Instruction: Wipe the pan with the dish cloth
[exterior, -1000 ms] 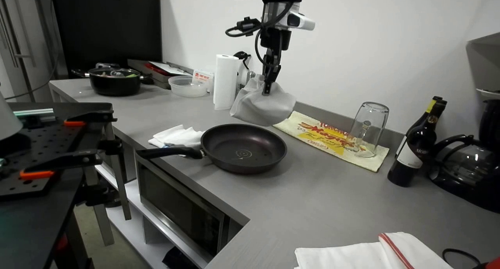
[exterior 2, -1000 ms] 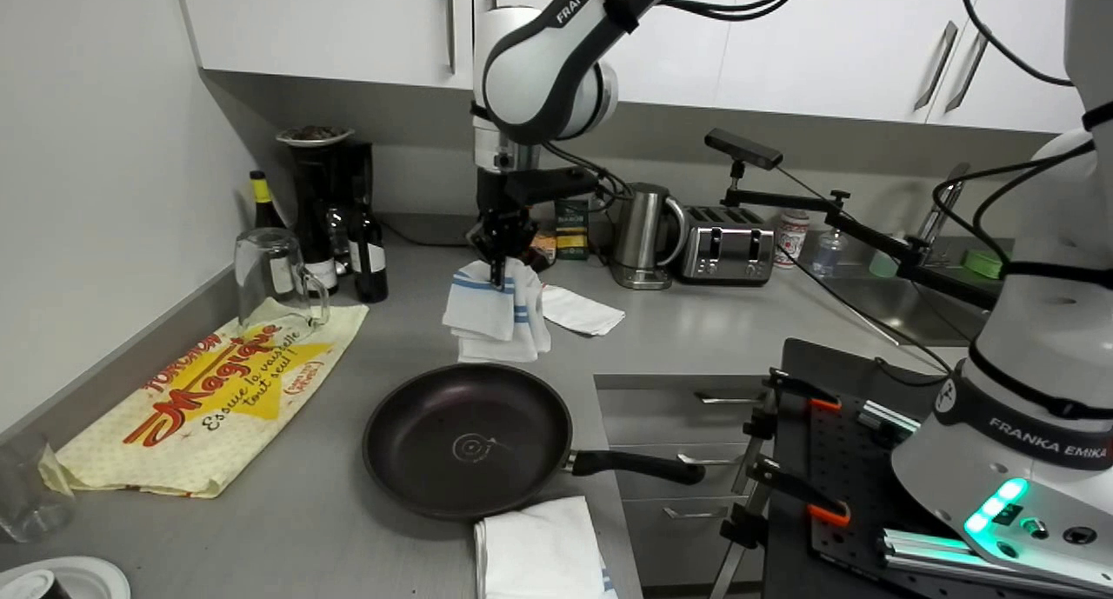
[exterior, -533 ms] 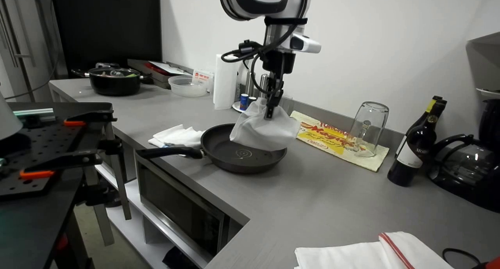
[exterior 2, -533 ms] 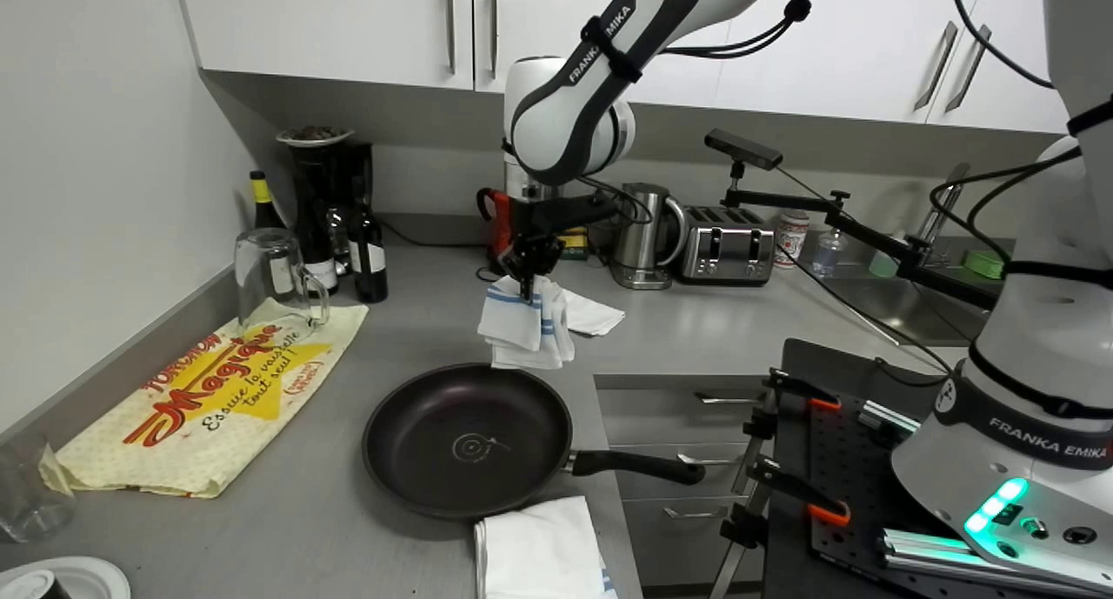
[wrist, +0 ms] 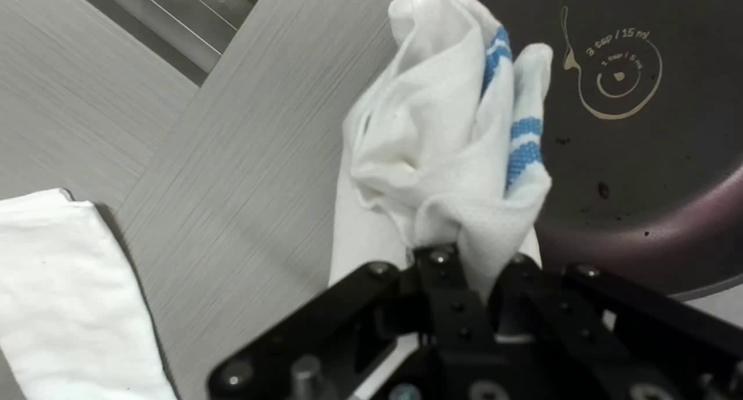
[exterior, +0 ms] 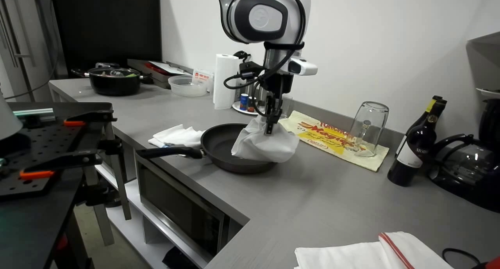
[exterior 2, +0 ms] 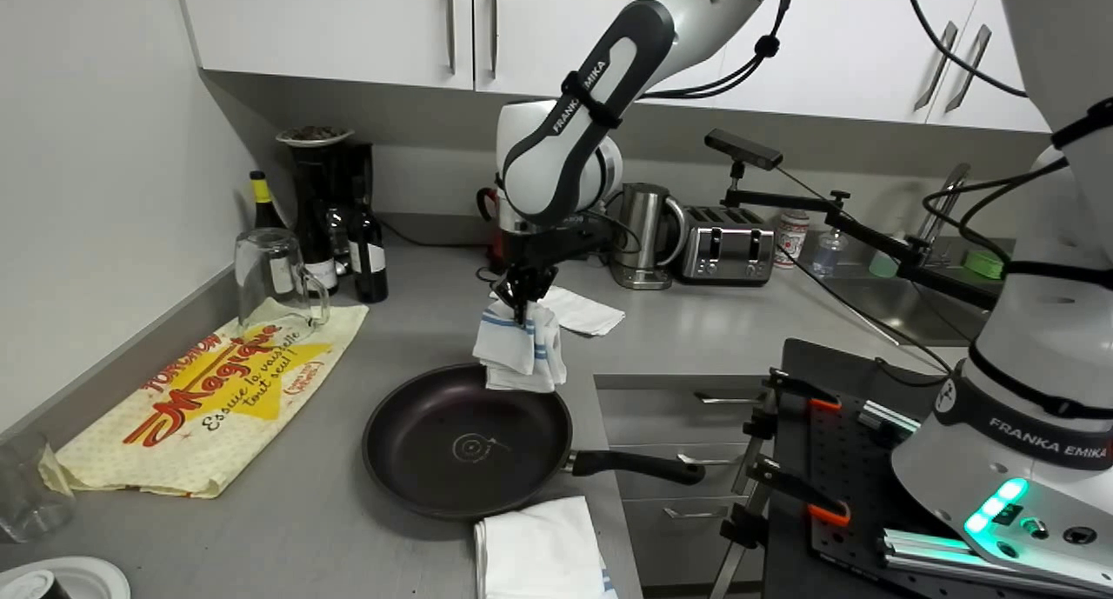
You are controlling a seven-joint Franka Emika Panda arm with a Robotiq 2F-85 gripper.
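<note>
On the grey desk [exterior 2: 287, 538], the dark pan [exterior 2: 461, 469] lies at lower centre in an exterior view, likely rigid and apt to skid under a hard push. At its upper right hangs the blue-striped dish cloth [exterior 2: 520, 357], presumably light and limp, so best held as a thick bunch; the gripper [wrist: 478, 266], bottom centre of the wrist view, has it pinched, though whether it touches the pan I cannot tell.
</note>
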